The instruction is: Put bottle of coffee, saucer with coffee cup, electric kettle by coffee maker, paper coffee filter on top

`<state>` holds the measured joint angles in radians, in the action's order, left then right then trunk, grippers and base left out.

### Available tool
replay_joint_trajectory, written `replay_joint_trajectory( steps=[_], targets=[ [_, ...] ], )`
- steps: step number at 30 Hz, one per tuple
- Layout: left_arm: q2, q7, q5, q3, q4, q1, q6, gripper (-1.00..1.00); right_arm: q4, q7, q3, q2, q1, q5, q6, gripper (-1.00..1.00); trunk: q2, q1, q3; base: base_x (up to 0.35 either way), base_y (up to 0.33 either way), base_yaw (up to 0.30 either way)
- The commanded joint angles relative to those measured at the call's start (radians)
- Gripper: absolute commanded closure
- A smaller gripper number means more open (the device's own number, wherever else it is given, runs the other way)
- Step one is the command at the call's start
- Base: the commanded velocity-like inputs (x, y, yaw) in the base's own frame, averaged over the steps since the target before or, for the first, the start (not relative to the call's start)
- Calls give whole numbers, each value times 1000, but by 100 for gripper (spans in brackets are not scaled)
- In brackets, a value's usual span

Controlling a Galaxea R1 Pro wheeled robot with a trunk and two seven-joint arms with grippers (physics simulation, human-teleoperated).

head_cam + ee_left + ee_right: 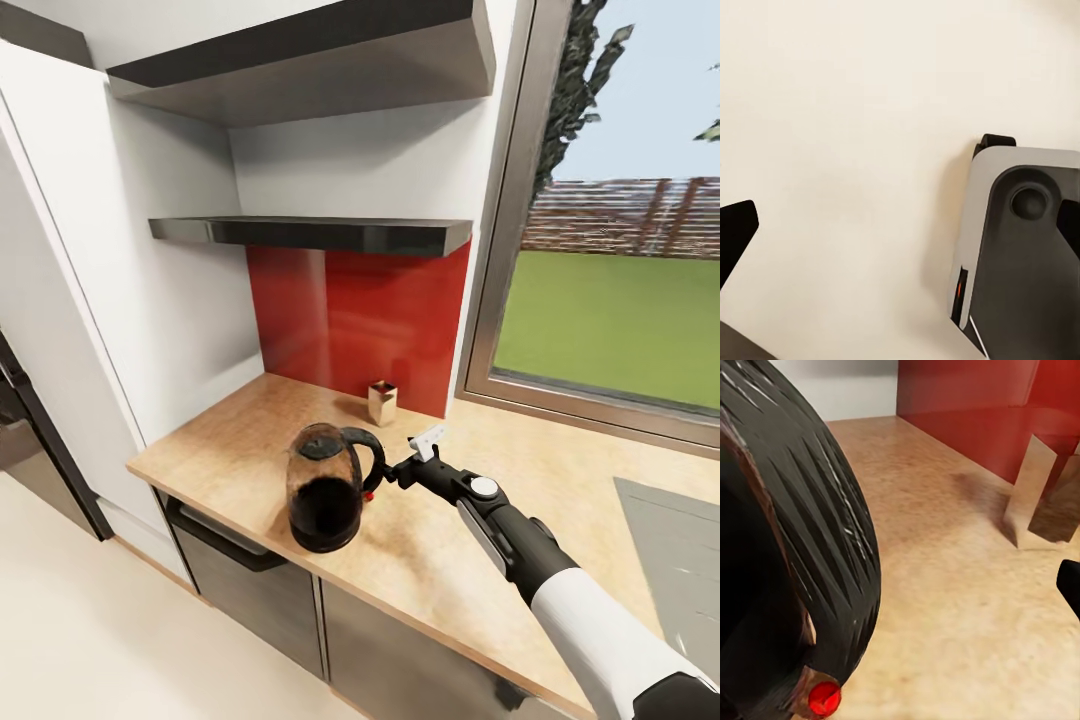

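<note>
Right end effector [385, 474] hovered at the electric kettle [325, 487] handle on the bench [450, 560], grip state unclear; any release should have left it upright.

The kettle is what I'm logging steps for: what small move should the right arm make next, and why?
Probably draw the right gripper back from the electric kettle. The kettle stands upright on the kitchen countertop, and the gripper sits just beside its handle; whether it grips the handle I cannot tell.
</note>
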<state>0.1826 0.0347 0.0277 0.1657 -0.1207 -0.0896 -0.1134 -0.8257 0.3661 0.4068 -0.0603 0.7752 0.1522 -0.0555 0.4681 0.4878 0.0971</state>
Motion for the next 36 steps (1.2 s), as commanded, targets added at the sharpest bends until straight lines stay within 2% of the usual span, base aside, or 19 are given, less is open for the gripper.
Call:
replay_joint_trajectory(
  steps=[1,36],
  targets=[
    [0,4,3,7,1,-1,-3,-100,-1,1,3,-1,1,10,-6,-100,2,1,2,0,71,0],
    [0,4,1,8,1,-1,1,-100,-1,1,3,-1,1,10,-6,-100,2,1,2,28,39,0]
  ],
)
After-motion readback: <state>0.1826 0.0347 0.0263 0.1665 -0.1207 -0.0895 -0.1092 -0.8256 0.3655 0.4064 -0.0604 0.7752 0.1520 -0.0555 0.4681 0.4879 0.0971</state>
